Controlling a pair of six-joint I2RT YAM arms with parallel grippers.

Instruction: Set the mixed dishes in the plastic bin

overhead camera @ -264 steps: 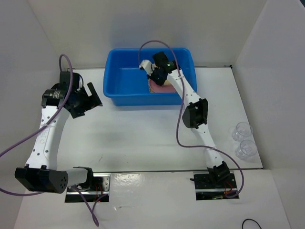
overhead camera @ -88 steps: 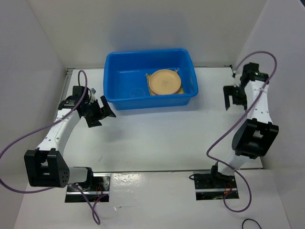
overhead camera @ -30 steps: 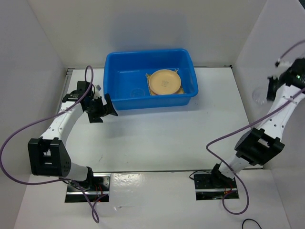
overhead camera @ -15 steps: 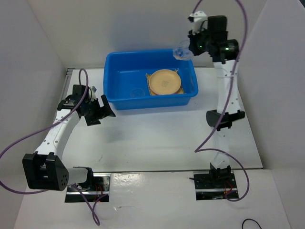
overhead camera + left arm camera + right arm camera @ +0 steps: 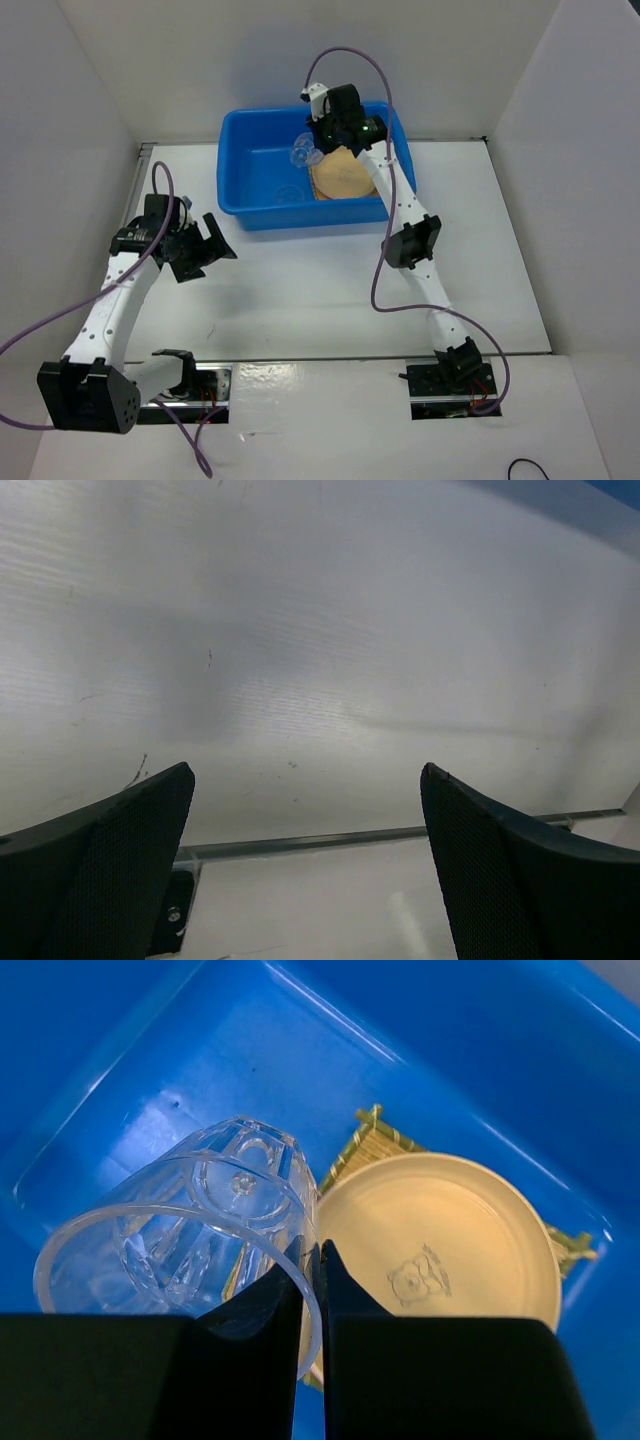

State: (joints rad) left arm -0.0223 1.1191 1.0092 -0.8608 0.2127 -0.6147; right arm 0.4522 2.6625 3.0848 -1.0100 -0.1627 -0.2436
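bases of both arms sit bolted at the near edge of the white table. the left arm bends up along the left side, and the left gripper hangs over bare table well short of the back edge, near the blue bin's front left corner but apart from it. its two dark fingers are spread as wide as they go, with nothing between them; the wrist view shows only the white surface beneath.

farther back, the blue bin stands at the middle of the table's far edge. inside it, toward the right end, a tan plate lies flat on a yellow woven mat whose edges poke out around the plate.

the right arm stretches from its base across the bin's front right rim. the right gripper hovers above the middle of the bin, its fingers drawn almost together and pinching the rim wall of a clear cup. the cup is held tilted in the air, mouth towards the wrist and base pointing down at the bin floor, just left of the plate.
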